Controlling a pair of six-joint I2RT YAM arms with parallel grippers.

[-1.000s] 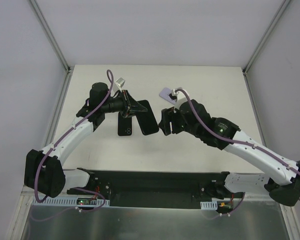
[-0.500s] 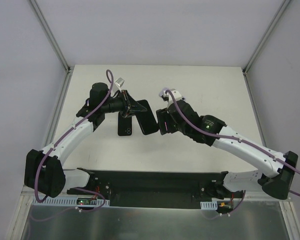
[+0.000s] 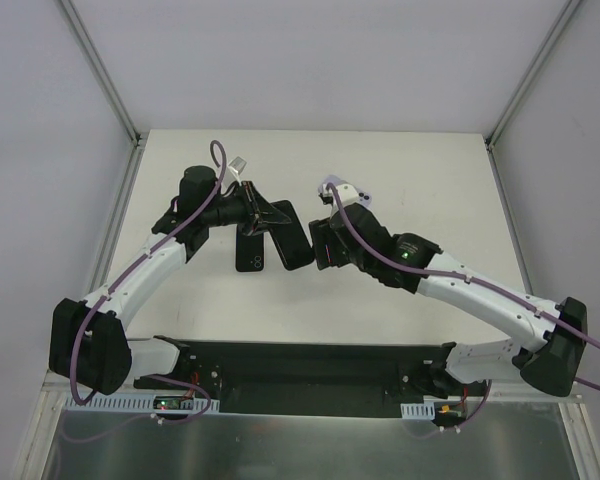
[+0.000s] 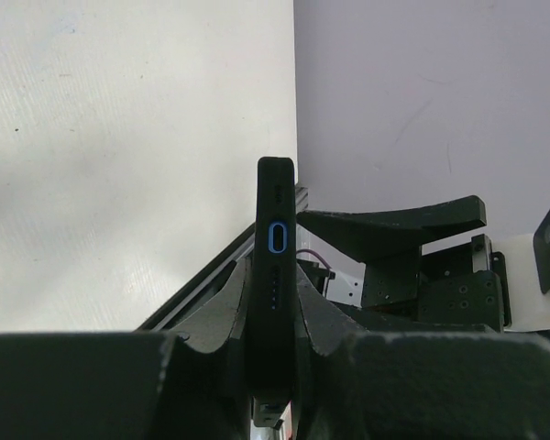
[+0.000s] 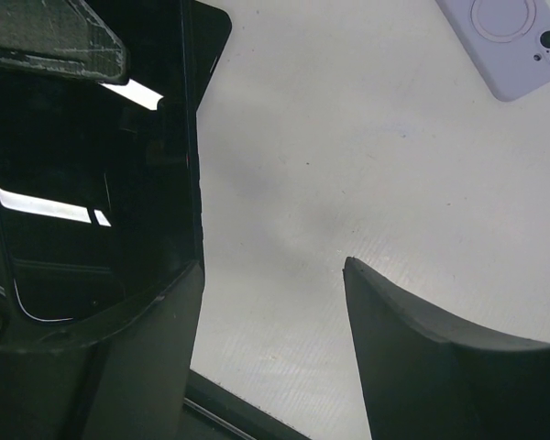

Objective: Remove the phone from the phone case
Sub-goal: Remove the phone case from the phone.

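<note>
Near edge: black base plate (image 3: 300, 365). Well above the white matt tabletop (image 3: 420, 180), the left gripper (image 4: 276, 295) is clenched on the black cased phone (image 3: 292, 235), held between the two arms. The right gripper (image 5: 268, 266) is released, with one finger beside the phone's edge. A black slab with camera rings (image 3: 250, 256) lies just left, partly overlapped. Farther back is a lilac phone case (image 5: 509, 37), half hidden overhead by the right wrist. Pale grey wall panels (image 3: 310, 60) stand beyond.

Bright even light, soft shadows, dark blurred wrist-view foregrounds
</note>
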